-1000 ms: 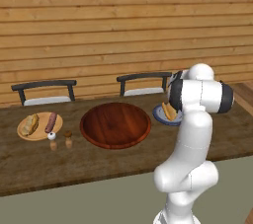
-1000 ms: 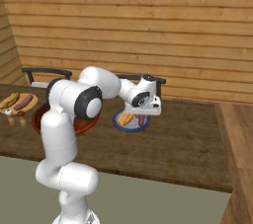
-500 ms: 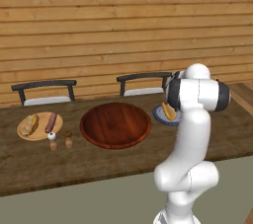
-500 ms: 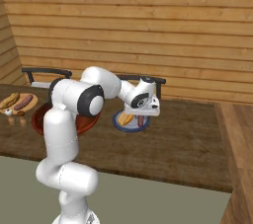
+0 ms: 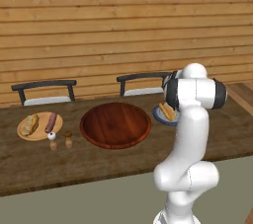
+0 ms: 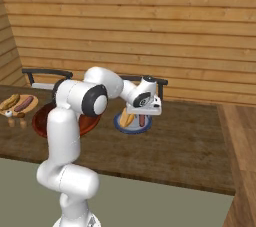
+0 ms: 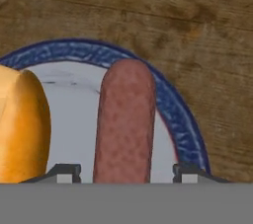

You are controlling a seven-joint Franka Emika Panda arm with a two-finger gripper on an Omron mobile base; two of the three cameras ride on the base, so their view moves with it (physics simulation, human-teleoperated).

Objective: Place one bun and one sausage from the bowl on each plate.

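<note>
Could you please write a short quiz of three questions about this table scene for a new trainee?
1. True or false: the bowl holds no food.
2. What lies beside the bun on the blue plate?
A. a spoon
B. a sausage
C. a cup
3. Fill in: the tips of the gripper stand apart, one on each side of the ____.

Key:
1. True
2. B, the sausage
3. sausage

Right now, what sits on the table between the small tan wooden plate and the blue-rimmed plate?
The large round reddish-brown wooden bowl, now holding no food, as the left base view shows.
</note>
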